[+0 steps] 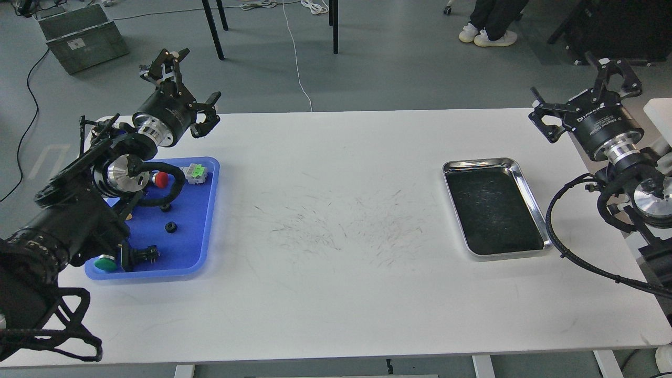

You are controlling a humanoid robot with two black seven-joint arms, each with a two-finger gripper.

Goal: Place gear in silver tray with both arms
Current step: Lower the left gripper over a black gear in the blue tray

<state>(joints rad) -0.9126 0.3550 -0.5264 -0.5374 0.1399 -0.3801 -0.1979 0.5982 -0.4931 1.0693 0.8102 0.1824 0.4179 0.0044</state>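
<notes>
Two small black gears lie on the blue tray [189,252] at the left: one [171,227] in the open, one [165,208] partly under my left arm's cable. The silver tray [480,164] sits at the right of the table, and nothing lies in it. My left gripper [190,84] is open and empty, raised over the table's far left corner, beyond the blue tray. My right gripper [577,89] is open and empty, raised over the far right corner, beyond the silver tray.
The blue tray also holds a red button [161,179], a grey and green connector [195,173], a green button [106,263] and a black part [144,254]. My left arm hangs over its left side. Chair legs, a crate and a person's feet are on the floor beyond.
</notes>
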